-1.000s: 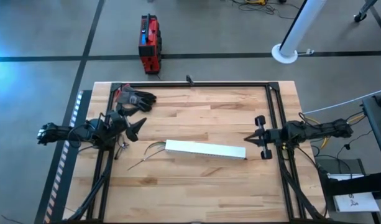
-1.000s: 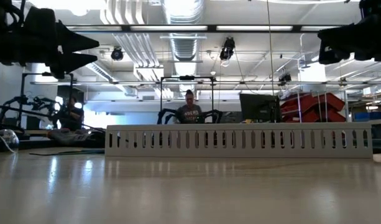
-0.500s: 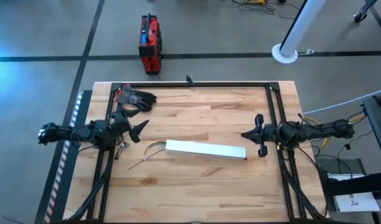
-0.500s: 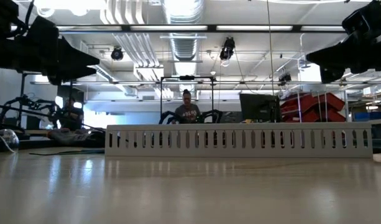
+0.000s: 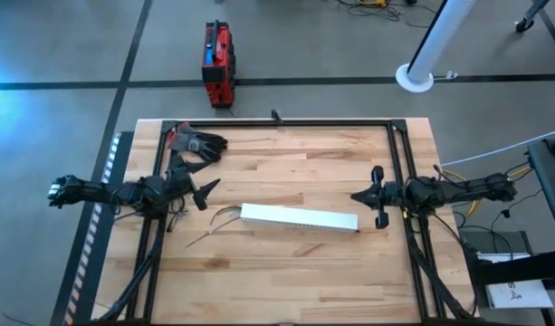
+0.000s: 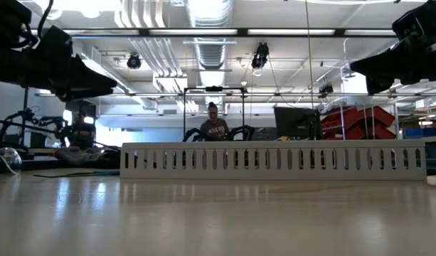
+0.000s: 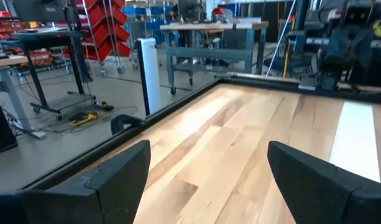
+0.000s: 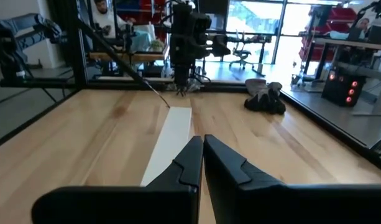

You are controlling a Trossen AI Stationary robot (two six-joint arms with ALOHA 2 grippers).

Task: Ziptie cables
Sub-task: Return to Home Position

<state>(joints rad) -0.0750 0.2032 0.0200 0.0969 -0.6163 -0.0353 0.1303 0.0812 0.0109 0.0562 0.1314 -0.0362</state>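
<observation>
Several thin greenish and grey cables (image 5: 224, 214): trailed from the left end of the long white slotted plastic duct (image 5: 300, 218) onto the table.
Duct: lay lidded at mid-table, between both arms.
Left gripper (image 5: 197, 178): hovered near the cable ends, fingers spread wide, empty.
Right gripper (image 5: 356, 195): hovered just off the duct's right end, fingers pressed together, empty.
Light wooden table (image 5: 286, 163): bore a black glove (image 5: 200, 143) near its far left corner.

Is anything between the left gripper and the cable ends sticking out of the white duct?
Nothing visible does. The open left gripper hangs above the table, close to the cables trailing from the white duct's end.
</observation>
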